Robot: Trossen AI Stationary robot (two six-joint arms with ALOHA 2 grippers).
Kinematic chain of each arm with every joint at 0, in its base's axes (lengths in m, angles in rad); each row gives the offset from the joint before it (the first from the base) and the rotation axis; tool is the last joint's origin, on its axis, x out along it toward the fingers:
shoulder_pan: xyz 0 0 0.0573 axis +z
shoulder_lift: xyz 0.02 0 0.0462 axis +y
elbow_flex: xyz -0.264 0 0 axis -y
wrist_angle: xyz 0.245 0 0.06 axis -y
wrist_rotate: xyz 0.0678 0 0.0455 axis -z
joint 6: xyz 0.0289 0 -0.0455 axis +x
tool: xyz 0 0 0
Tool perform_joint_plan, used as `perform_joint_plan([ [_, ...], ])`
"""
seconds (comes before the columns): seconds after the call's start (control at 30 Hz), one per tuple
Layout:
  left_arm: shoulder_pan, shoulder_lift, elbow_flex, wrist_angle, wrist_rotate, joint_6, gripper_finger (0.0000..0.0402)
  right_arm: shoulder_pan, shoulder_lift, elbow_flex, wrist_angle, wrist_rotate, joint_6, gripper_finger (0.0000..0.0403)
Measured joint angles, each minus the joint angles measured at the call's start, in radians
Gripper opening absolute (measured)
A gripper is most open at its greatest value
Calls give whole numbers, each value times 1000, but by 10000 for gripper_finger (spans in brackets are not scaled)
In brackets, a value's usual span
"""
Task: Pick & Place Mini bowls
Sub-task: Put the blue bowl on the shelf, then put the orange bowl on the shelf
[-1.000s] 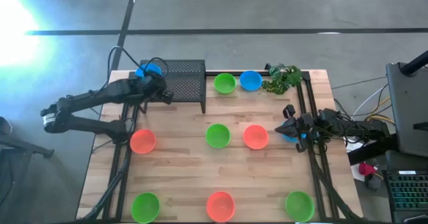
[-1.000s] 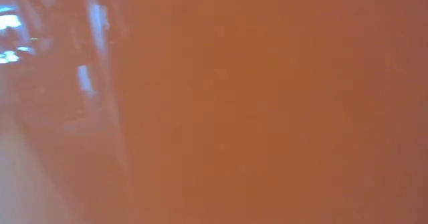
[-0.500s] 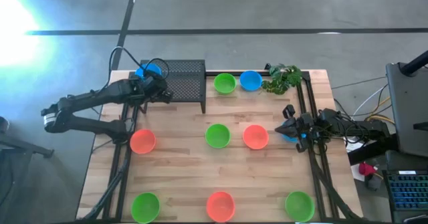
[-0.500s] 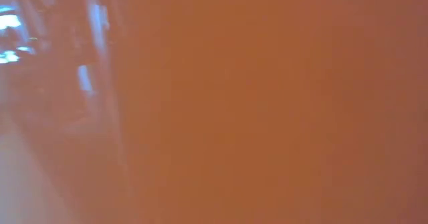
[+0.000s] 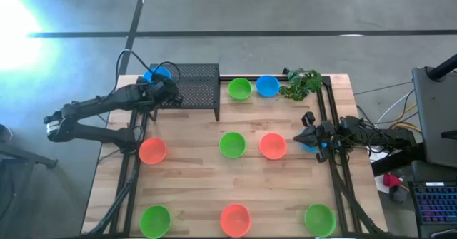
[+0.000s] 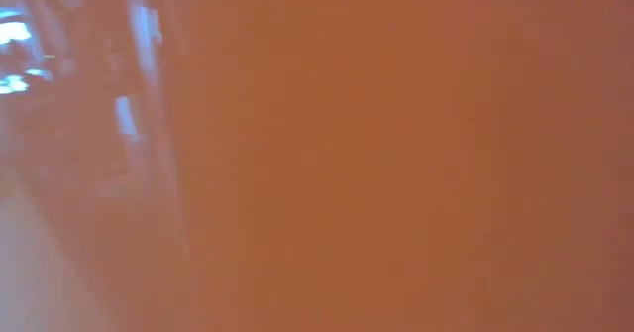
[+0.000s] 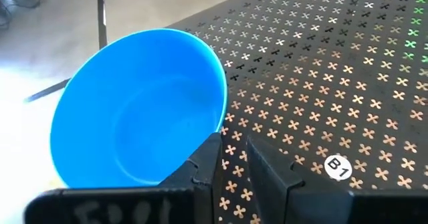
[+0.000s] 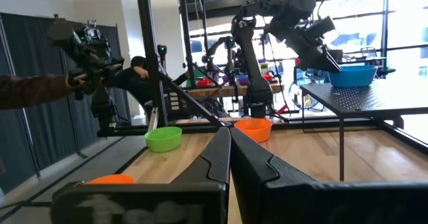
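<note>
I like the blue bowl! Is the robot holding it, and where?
No, the left gripper is beside the blue bowl, which sits on the black mesh stand. The right gripper holds nothing.

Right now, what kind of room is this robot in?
Probably a robotics lab or workshop. Another robot arm stands on a bench at the back, a person's sleeve shows at the side, and the wooden table has coloured bowls set out in rows.

You have three mini bowls [image 5: 235,219] along the table's [image 5: 193,164] near edge, four across its middle, two at the far edge. The mesh stand [image 5: 198,85] sits at the far left corner (one bowl [image 5: 158,74] on top), the plant sprig [image 5: 300,83] far right.
</note>
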Motion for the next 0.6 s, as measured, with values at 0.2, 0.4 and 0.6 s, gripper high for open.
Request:
perform_joint_plan([
  [0.2,-37,-20,86,4,6,33,67,0,0,0,1,2,0,8],
  [0.4,-133,-28,156,4,15,81,67,0,0,0,43,84,0,8],
  [0.6,-296,-28,167,28,18,18,67,0,0,0,97,162,0,8],
])
